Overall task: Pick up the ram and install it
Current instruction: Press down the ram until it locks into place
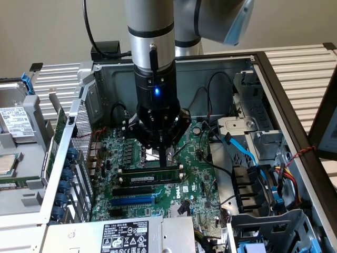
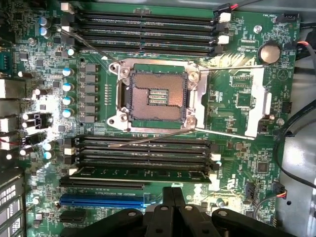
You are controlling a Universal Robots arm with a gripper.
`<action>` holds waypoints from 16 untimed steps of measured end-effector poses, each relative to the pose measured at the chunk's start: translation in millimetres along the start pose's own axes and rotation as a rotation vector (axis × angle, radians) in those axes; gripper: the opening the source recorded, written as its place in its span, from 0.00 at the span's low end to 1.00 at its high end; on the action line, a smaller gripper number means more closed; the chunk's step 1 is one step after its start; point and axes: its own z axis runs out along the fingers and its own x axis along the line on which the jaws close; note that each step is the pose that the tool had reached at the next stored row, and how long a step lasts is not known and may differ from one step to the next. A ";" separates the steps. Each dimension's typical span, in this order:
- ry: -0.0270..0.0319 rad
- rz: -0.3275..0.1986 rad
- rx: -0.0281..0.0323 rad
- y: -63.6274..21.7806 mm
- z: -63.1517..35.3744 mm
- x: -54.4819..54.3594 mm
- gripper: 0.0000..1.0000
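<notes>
Green motherboard (image 1: 158, 158) filled the open computer case (image 1: 263, 68), and the ram (image 1: 149, 179) sat along one of the black memory slots just beside the blue expansion slot (image 1: 134, 200), on the side of the bare CPU socket (image 2: 157, 94). Its small white label faced up in the exterior view. The hand (image 1: 160, 154) hung directly over the stick with its fingers drawn fully together, gripping nothing, the tips close above the module's upper edge and perhaps pressing on it; the angle made contact hard to confirm. Whether the stick was fully seated, with the white end clips (image 2: 214, 157) snapped in, was not clear. A risk from here was uneven pressure: pushing off-centre could tilt the module, leave one end proud, or strain the slot. A sideways slip could also carry the fingertips toward the exposed socket pins.
</notes>
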 end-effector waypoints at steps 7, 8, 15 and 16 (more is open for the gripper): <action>-0.0003 0.000 0.0001 0.0 0.5 -14.2 0.11; -0.0006 0.000 -0.0002 0.0 0.5 -14.2 0.11; -0.0272 0.003 -0.0014 0.7 7.1 -14.1 0.11; -0.0276 0.003 -0.0014 0.8 8.9 -14.0 0.11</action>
